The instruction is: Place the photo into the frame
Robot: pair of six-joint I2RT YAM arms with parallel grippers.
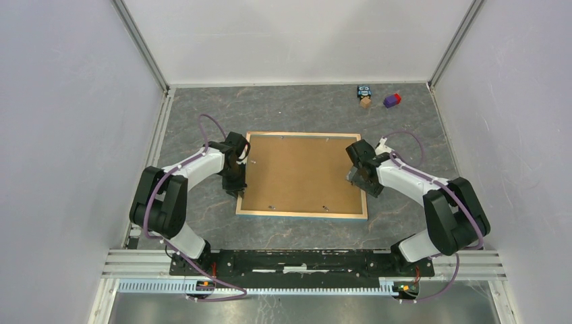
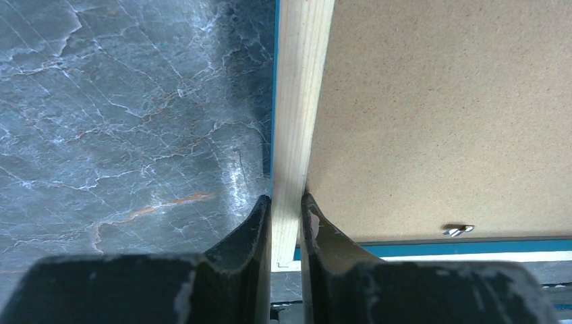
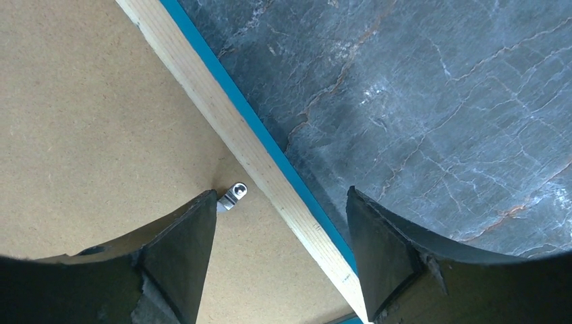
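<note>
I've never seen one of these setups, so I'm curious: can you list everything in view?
Frame: one, pale wood back with blue edge, face down mid-table.
Backing board: one, brown, inside the frame.
Metal clips: a few, silver, near the board's edges.
Small toys: two, far right corner; one blue and tan, one purple and red.
Table: one, grey marbled.
Arms: two, white and black, left and right of the frame.
Left fingers: black, shut on the frame's left border.
Right fingers: black, open astride its right border.
</note>
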